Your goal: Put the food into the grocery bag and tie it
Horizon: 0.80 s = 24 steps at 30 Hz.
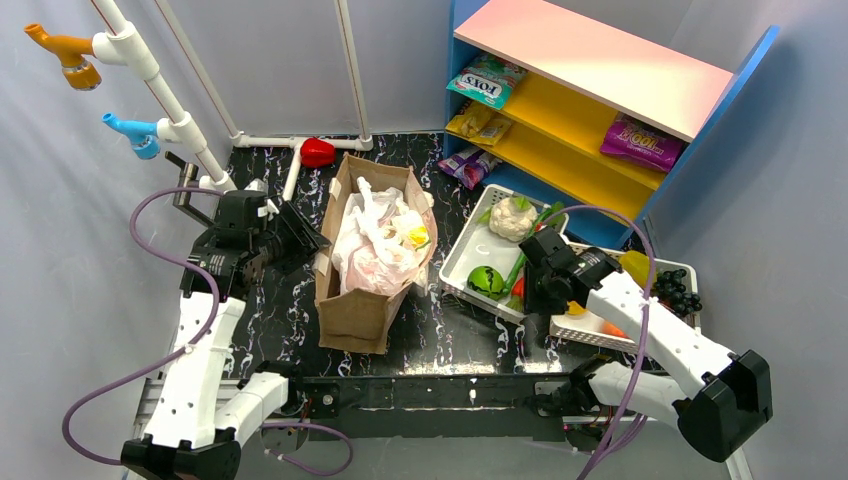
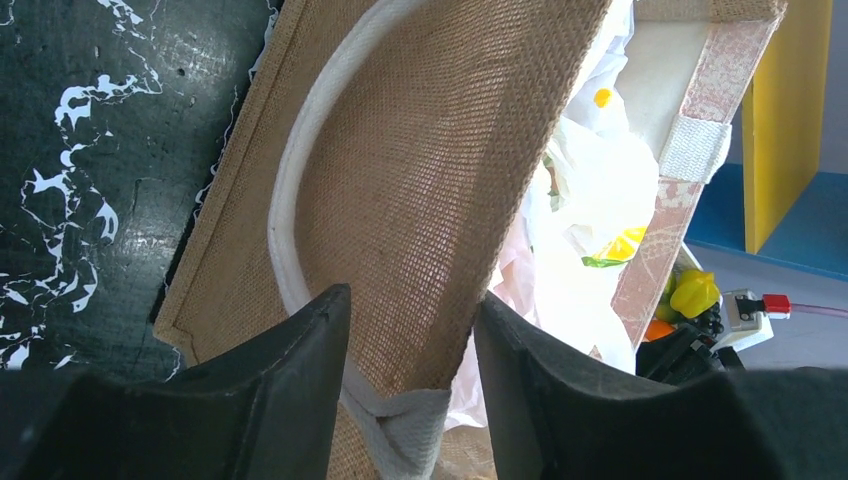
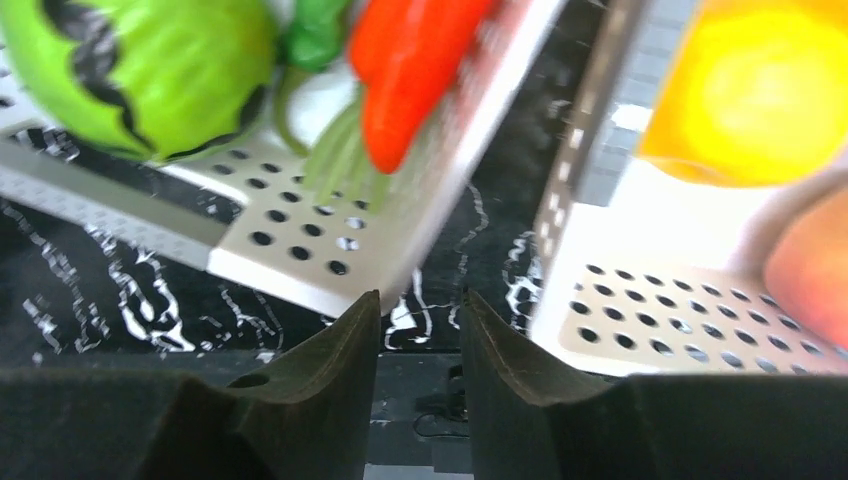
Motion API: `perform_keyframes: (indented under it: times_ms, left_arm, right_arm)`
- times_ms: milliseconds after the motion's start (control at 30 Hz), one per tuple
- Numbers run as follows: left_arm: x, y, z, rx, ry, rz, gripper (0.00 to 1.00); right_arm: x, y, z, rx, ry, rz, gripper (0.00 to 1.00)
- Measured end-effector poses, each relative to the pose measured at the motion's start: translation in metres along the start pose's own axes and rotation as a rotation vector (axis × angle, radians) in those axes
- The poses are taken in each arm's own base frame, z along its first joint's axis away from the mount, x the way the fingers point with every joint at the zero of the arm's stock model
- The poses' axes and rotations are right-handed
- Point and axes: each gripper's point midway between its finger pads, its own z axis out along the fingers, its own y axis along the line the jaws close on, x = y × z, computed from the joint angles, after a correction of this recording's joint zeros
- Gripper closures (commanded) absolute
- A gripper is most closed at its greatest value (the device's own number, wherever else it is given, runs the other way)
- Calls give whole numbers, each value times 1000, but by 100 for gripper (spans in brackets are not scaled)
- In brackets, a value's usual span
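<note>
Packing under way: the left gripper (image 2: pixel 410 300), jaws apart, straddles the brown bag (image 1: pixel 352 312) wall, the white grocery bag (image 1: pixel 375 245) just beyond it, while the right gripper (image 3: pixel 420 300), parted and empty, hovers short of a green vegetable (image 3: pixel 140 70) and red pepper (image 3: pixel 410 70) in the tray (image 3: pixel 300 240), likely its next pick.

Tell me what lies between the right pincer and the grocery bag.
In the top view, the white tray, a strip of black table, then the brown bag's wall; the grocery bag sits inside it.
</note>
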Motion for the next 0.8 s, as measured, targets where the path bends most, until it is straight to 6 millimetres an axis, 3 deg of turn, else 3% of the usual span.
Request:
perform_keyframes:
  times_ms: [133,200,400,467,533,633,733,800]
  left_arm:
    - [1,1,-3,-1,-5,2,40]
    - [2,2,-5,-8,-3,4,32]
    - [-12,-5,-23,-2,-55,47,17]
    - [-21,-10,-32,3,-89,73,10]
    - [-36,-17,-49,1,-142,130,2]
    - [-50,-22,-62,-11,-180,213,2]
    - [-60,-23,-73,-18,-227,277,2]
    - [-61,-22,-76,-20,-239,308,2]
  right_arm:
    - [1,-20,-5,96,-9,46,55]
    - [-2,-21,-13,101,-21,42,53]
    - [-48,6,-58,-21,-155,-5,49]
    - [-68,20,-83,-94,-228,-28,48]
    - [-97,41,-126,-216,-359,-60,43]
    - [-112,57,-155,-313,-439,-95,39]
    - [-135,75,-204,-436,-579,-110,38]
    - [-137,79,-226,-499,-640,-107,36]
